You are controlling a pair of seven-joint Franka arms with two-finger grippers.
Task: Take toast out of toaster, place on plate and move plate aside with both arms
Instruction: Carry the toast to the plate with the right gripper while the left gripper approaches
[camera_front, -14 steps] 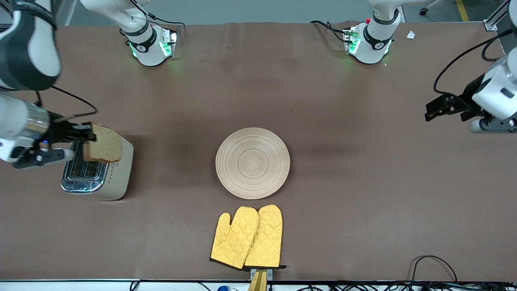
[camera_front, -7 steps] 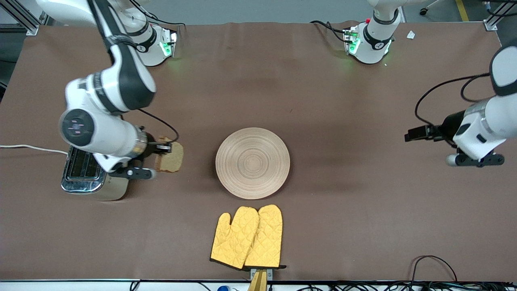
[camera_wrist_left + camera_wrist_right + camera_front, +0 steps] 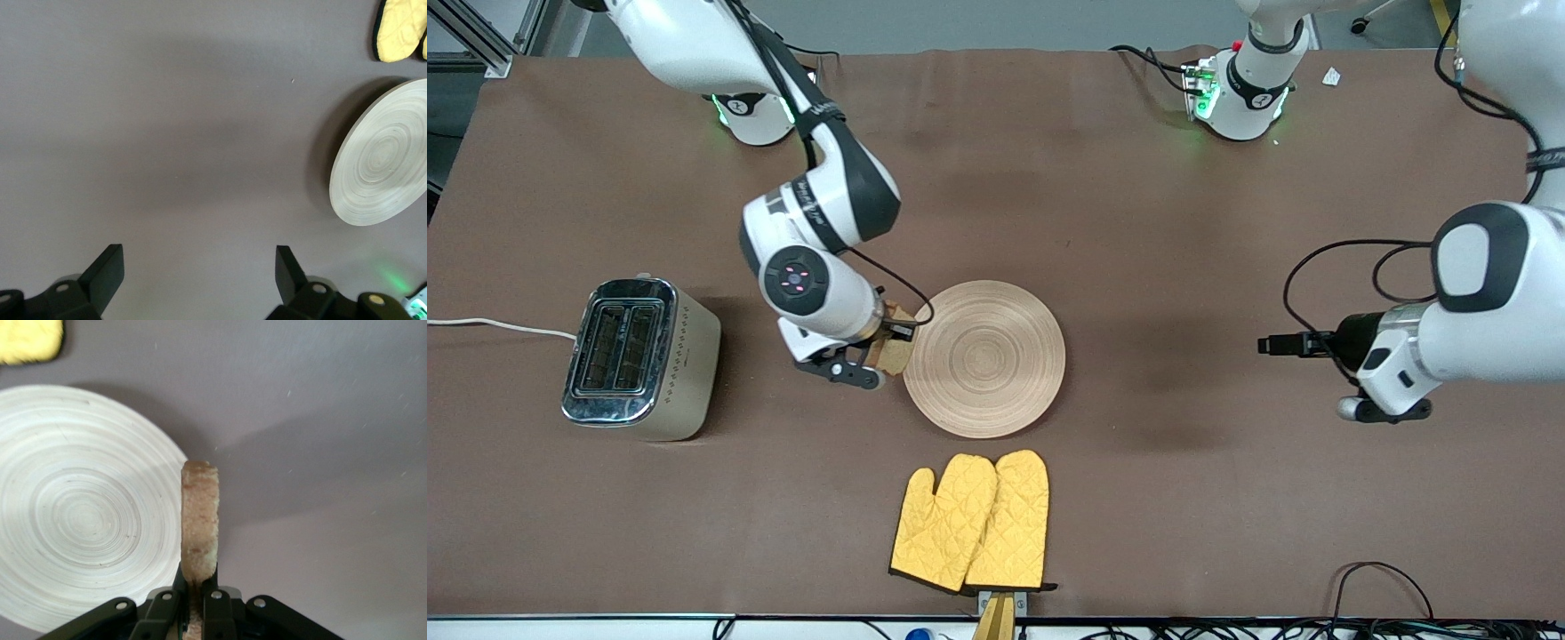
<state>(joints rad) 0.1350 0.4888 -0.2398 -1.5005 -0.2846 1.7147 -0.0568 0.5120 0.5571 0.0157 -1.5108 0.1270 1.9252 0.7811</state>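
Observation:
My right gripper (image 3: 891, 336) is shut on the toast (image 3: 895, 347), a tan slice with a brown crust, and holds it on edge in the air over the rim of the plate (image 3: 996, 373) at the toaster's side. In the right wrist view the toast (image 3: 199, 520) stands edge-on between the fingers, over the plate's rim (image 3: 80, 520). The plate is round, pale and ringed, and nothing lies on it. My left gripper (image 3: 1267, 344) is open and empty above bare table toward the left arm's end. The left wrist view shows its fingertips (image 3: 110, 267) wide apart and the plate (image 3: 380, 160) farther off.
A silver toaster (image 3: 640, 360) with empty slots stands toward the right arm's end. Two yellow oven mitts (image 3: 974, 520) lie nearer the front camera than the plate, with a corner in the left wrist view (image 3: 400, 30). Cables run along the table's front edge.
My right arm has carried the toast from above the toaster across to the plate's rim. My left arm has moved lower and toward the plate.

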